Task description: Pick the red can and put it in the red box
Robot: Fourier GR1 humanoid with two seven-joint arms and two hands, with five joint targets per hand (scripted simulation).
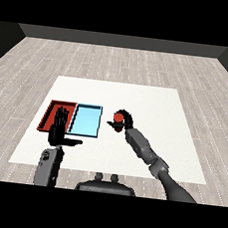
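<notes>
Red can (118, 117) sits upright on the white surface (152, 105), just right of the light blue tray (86, 122) and apart from it. Right hand (124, 121) is at the can, fingers arching over its far side and curling down around it; looks like the hand is wrapped on the can, and the near side of the grasp is in view, clear of the wrist and forearm. Can seems to stand on the surface or just off it, cannot tell which.

Key relation: red tray (50, 114) lies to the left of the can, with the blue tray in between. So the can has to travel leftward across the whole blue tray before it reaches the target. Red tray and blue tray are side by side, touching or nearly so.

Left hand (60, 130) hovers over the near edge of the red tray, fingers straight and pointing away from the robot, thumb stuck out to the right, holding nothing. It partly covers the tray's front right part.

Left hand is much nearer the red tray, right hand is the one on the can. Judgement: grasp step is about complete, carry not started. Next move likely calls for a lift and a long sideways reach by the right arm, high enough to pass the blue tray's rim. Risk: left hand sits in the drop zone, and could get in the way unless it clears.
</notes>
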